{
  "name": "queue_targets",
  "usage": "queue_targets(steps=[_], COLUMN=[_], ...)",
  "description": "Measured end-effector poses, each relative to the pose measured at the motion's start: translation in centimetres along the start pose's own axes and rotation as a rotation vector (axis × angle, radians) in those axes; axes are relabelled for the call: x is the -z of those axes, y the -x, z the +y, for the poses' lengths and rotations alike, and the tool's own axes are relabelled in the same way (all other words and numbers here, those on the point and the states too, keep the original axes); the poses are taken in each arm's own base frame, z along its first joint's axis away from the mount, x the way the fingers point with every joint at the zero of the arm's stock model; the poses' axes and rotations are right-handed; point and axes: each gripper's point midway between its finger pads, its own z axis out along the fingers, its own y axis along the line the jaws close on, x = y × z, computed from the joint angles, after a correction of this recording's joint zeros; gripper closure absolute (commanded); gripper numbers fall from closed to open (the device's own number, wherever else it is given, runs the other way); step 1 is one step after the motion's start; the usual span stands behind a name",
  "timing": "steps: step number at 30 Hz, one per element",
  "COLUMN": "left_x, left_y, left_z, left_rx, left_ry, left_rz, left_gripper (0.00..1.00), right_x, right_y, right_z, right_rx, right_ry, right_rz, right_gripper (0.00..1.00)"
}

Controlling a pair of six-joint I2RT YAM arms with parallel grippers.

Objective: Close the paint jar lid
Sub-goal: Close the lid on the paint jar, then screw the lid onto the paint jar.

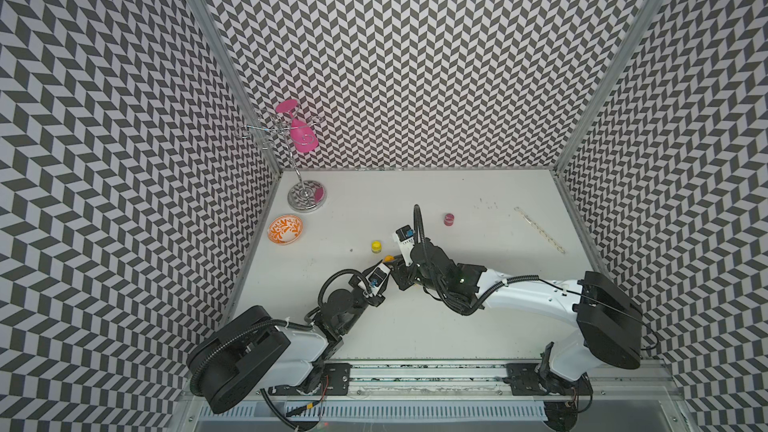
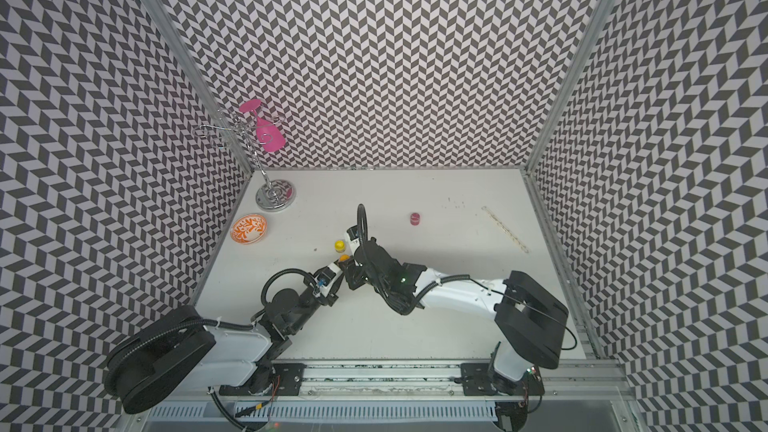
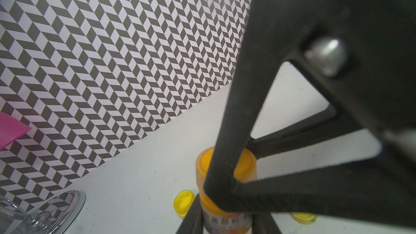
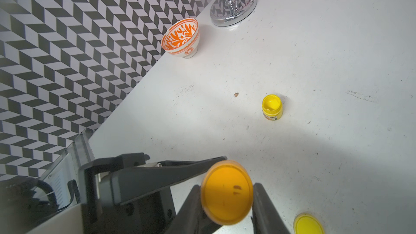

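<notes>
White tabletop [image 1: 457, 201] ringed by chevron walls carried the work where both arms met. The left gripper [image 1: 385, 266] was clamped on the body of the upright orange paint jar [image 3: 225, 219]. The right gripper [image 4: 226, 201] stood over it, fingers narrow, hugging opposite edges of the orange lid [image 4: 226, 187] on the jar's mouth, so the twist axis ran down through both. Both top views gave only an orange speck. The right wrist view showed the lid's flat top, the left wrist view the labelled body. How far the lid was seated could not be told.

Orange lid [image 4: 226, 192] in R gripper [image 4: 227, 208]
</notes>
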Motion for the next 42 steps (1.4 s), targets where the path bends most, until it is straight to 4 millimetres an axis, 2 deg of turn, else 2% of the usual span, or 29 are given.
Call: queue_targets(steps=[7, 16, 24, 29, 32, 34, 38, 42], left_x=[-0.4, -0.7, -2.1, -2.9, -3.0, -2.9, -2.8, -2.2], left_y=[0.9, 2.3, 3.7, 5.0, 5.2, 5.2, 5.6, 6.4], left_z=[-1.8, -2.0, -1.5, -0.2, -0.2, -0.4, -1.3, -3.7], left_rx=[0.05, 0.096, 0.124, 0.148, 0.157, 0.159, 0.161, 0.151], left_ry=[-0.103, -0.147, -0.147, -0.111, -0.12, -0.133, -0.192, -0.355], left_rz=[-0.062, -0.123, -0.153, -0.189, -0.195, -0.197, -0.215, -0.258], left_gripper=[0.74, 0.75, 0.75, 0.75, 0.75, 0.75, 0.75, 0.75], right_x=[0.3, 2.1, 5.3, 7.3, 8.9, 10.2, 13.5, 16.1], right_y=[-1.3, -0.7, -0.1, -2.1, -2.6, -2.2, 0.3, 2.9], right_z=[-0.9, -1.5, -1.8, -2.5, -3.1, -3.3, -3.5, -2.7], right_rx=[-0.001, -0.001, 0.01, 0.036, 0.039, 0.046, 0.086, 0.191], right_ry=[-0.032, -0.046, -0.034, -0.039, -0.04, -0.043, -0.048, -0.019], right_rz=[0.025, -0.02, -0.085, -0.053, -0.063, -0.096, -0.22, -0.326], right_gripper=[0.53, 0.38, 0.26, 0.23, 0.23, 0.23, 0.24, 0.26])
